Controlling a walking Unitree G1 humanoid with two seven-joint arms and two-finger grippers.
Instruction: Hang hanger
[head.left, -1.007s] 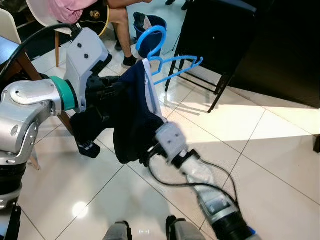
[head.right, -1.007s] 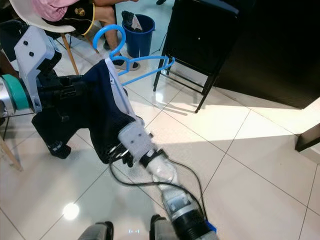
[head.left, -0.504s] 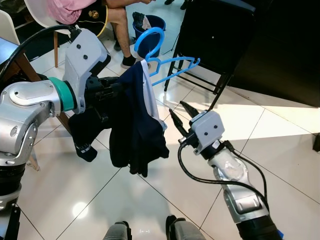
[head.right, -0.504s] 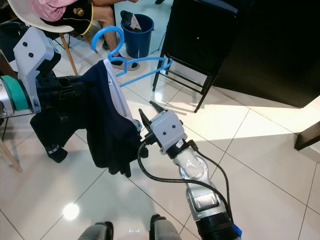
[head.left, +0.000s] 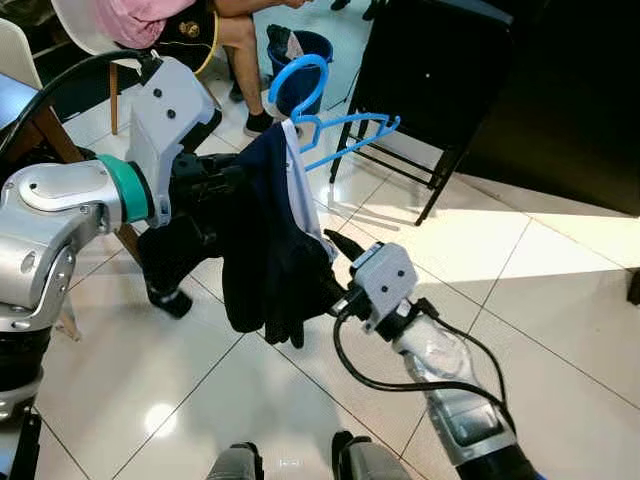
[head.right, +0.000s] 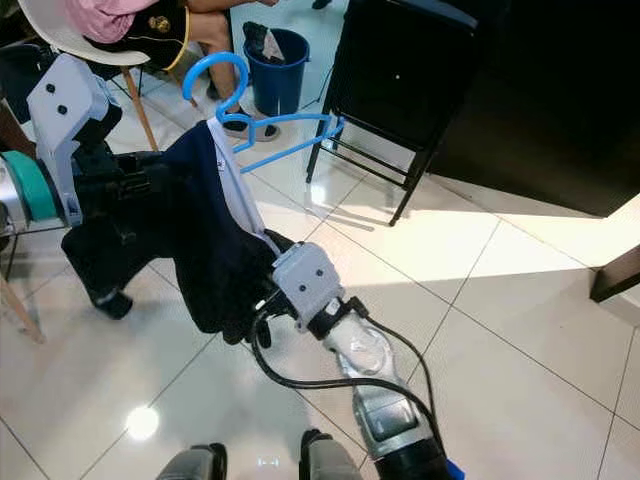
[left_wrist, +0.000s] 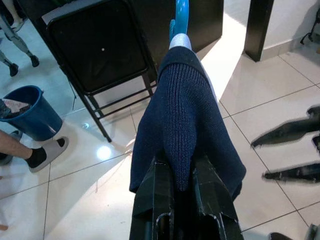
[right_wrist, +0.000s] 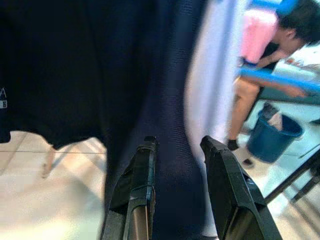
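In the left eye view, the light blue plastic hanger (head.left: 318, 112) sits in the upper middle of the frame, its hook uppermost, with a dark navy knitted garment with a white inner lining (head.left: 268, 240) draped over one shoulder and hanging down through the centre. The left gripper (head.left: 205, 180) reaches in from the left edge and is buried in the cloth, while the right gripper (head.left: 335, 270) comes up from the lower right with its black fingertips against the garment's lower edge. Behind, at the top of the frame, a round blue plastic bucket (head.left: 300, 55) holds some crumpled dark and pale items, a black folding chair (head.left: 430, 70) stands on the glossy white tiled floor (head.left: 540, 290), and a seated person's legs (head.left: 235, 40) show at the upper left. The right eye view adds the right gripper's grey housing close under the cloth at centre. The left wrist view makes plain that its two fingers (left_wrist: 157, 192) are pinched tight on a fold of the navy knit, the hanger's blue neck rising at the top centre; two more black fingertips show at the right edge. In the right wrist view, its fingers (right_wrist: 142, 172) stand parted with the dark cloth just beyond them, gripping nothing, and the bucket lies at the lower right.
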